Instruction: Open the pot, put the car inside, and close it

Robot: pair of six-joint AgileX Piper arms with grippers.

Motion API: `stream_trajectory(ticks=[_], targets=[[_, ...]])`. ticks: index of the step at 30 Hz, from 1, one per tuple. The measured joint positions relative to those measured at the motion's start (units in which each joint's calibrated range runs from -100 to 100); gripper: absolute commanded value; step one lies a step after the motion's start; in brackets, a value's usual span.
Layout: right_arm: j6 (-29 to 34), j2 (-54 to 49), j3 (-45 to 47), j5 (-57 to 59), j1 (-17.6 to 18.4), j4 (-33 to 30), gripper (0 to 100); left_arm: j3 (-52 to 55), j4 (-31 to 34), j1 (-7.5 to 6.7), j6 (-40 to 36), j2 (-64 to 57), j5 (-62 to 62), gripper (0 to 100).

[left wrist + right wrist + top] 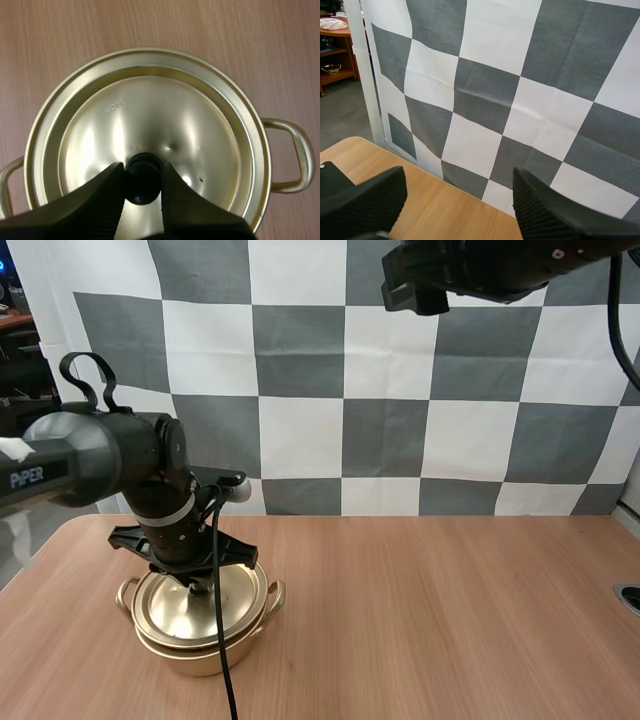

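**Left gripper clamped on the lid knob of the closed pot**

The golden pot (205,652) stands on the left part of the wooden table (450,620). Its lid (150,120) sits flat on the rim, and a loop handle (295,155) juts out at each side. The left gripper (142,176) reaches straight down over the lid's centre. Its two black fingers (107,195) press against opposite sides of the black knob (142,172), grasping it. The right gripper (459,176) hangs high over the table's far edge, well apart from the pot. It is released, its ribbed fingers (375,192) spread wide with nothing between them.
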Motion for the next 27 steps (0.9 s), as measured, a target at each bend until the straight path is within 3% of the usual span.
stream_trajectory(ticks=[15,18,21,25,27], targets=[[0.0,0.0,0.0,0.0,0.0,0.0,100,0.0,0.9,0.0,-1.5,0.0,0.8,0],[0.0,0.0,0.0,0.0,0.0,0.0,100,0.0,1.3,0.0,-2.7,0.0,1.0,6],[0.0,0.0,0.0,0.0,0.0,0.0,100,0.0,1.4,0.0,-2.7,0.0,1.8,19],[0.0,0.0,0.0,0.0,0.0,0.3,100,0.0,2.2,0.0,-1.0,0.0,2.9,55],[0.0,0.0,0.0,0.0,0.0,0.6,100,0.0,2.2,0.0,0.3,0.0,2.9,81]])
